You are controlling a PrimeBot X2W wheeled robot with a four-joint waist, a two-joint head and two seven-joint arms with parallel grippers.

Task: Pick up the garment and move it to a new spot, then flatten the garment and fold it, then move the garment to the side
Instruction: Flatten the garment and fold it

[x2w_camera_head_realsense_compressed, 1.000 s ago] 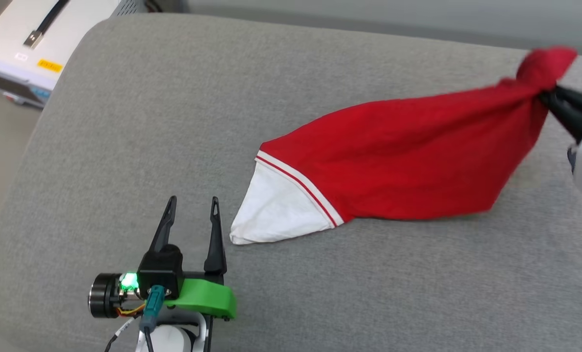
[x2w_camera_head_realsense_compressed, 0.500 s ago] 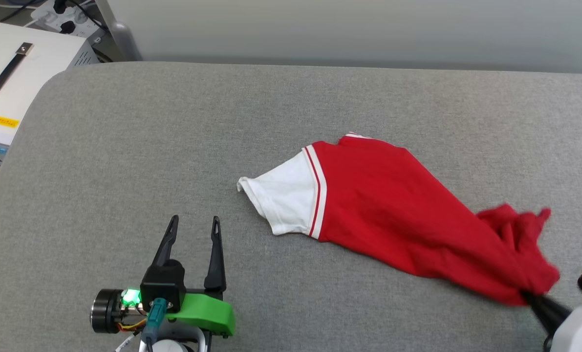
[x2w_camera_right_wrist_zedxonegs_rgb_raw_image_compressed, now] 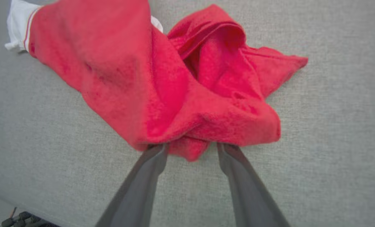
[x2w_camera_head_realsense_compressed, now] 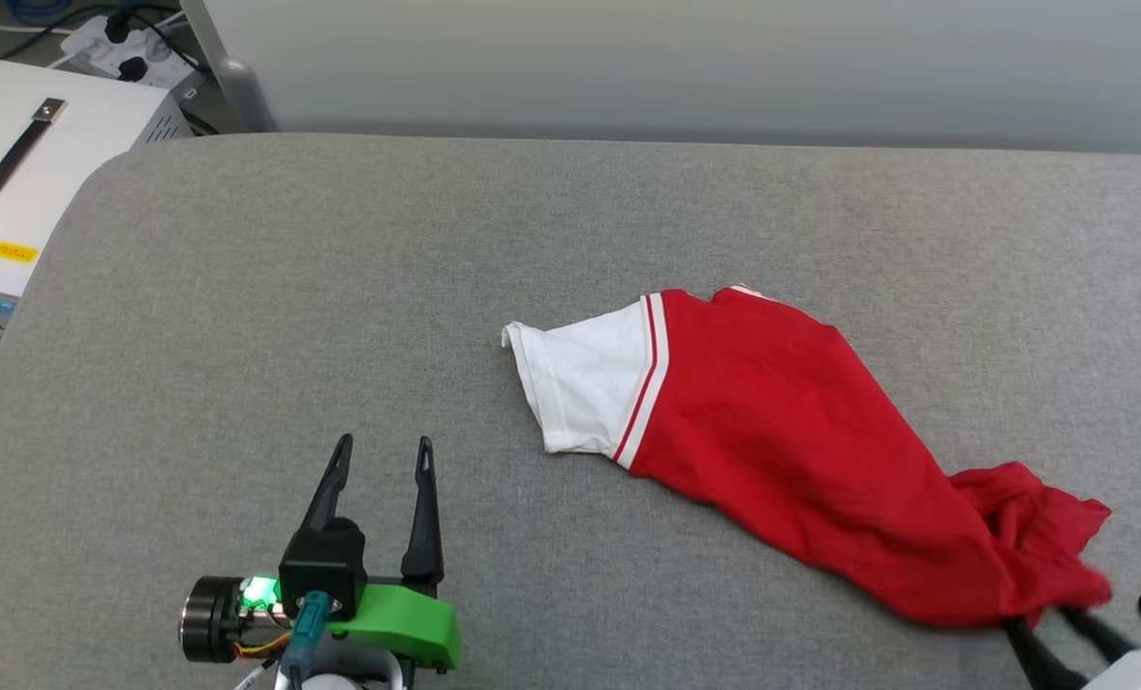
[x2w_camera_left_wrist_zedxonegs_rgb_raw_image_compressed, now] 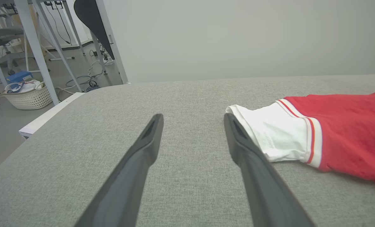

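Note:
The garment (x2w_camera_head_realsense_compressed: 800,431) is a red T-shirt with a white sleeve and striped trim, lying stretched and rumpled on the grey padded surface (x2w_camera_head_realsense_compressed: 340,268). Its white sleeve points left and its bunched red end lies at the near right. My right gripper (x2w_camera_head_realsense_compressed: 1039,621) stands at that bunched end with its fingers apart. In the right wrist view the red cloth (x2w_camera_right_wrist_zedxonegs_rgb_raw_image_compressed: 143,78) drapes over the tips of my right gripper (x2w_camera_right_wrist_zedxonegs_rgb_raw_image_compressed: 192,146). My left gripper (x2w_camera_head_realsense_compressed: 383,443) is open at the lower left, apart from the garment. In its own view the left gripper (x2w_camera_left_wrist_zedxonegs_rgb_raw_image_compressed: 193,116) has the sleeve (x2w_camera_left_wrist_zedxonegs_rgb_raw_image_compressed: 269,135) just beyond its right finger.
A white equipment case (x2w_camera_head_realsense_compressed: 14,163) with a dark handle stands off the surface's far-left corner, a power strip (x2w_camera_head_realsense_compressed: 115,48) behind it. A pale wall runs along the far edge. The left wrist view shows table legs and a wicker basket (x2w_camera_left_wrist_zedxonegs_rgb_raw_image_compressed: 28,94) on the floor.
The right gripper brought the garment's bunched end down from the far right to the near right, laying it on the surface, and its fingers have parted. The head camera has shifted. The left gripper has moved slightly.

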